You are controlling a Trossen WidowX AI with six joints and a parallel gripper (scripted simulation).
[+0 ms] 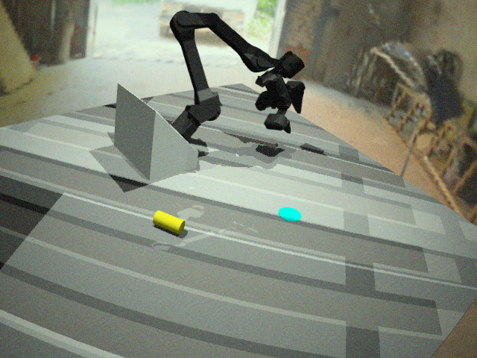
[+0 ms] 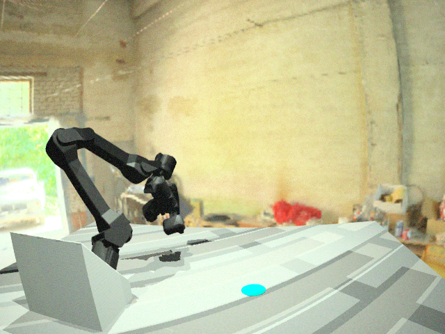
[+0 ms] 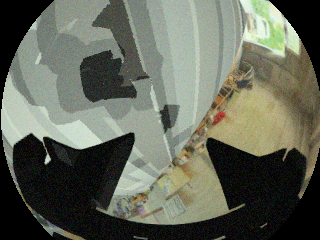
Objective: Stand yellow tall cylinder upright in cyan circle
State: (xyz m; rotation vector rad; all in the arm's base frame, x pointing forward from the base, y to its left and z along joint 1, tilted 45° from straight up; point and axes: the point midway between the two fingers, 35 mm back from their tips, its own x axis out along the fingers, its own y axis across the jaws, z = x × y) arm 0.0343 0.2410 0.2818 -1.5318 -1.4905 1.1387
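The yellow tall cylinder [image 1: 168, 222] lies on its side on the table, left of the cyan circle in the top view. It does not show in the exterior view or the wrist view. The cyan circle [image 1: 289, 214] [image 2: 253, 289] is flat on the table, with nothing on it. My gripper [image 1: 294, 121] [image 2: 179, 220] [image 3: 172, 139] is open and empty, with its fingers wide apart. It hangs above the table near the arm's base, behind the circle in the top view and far from the cylinder.
A grey wedge-shaped block [image 1: 133, 134] [image 2: 57, 280] with a tall upright face stands beside the arm's base. In the top view it is behind and left of the cylinder. The striped table [image 1: 238, 300] [image 2: 294, 312] ends in edges behind and to the right.
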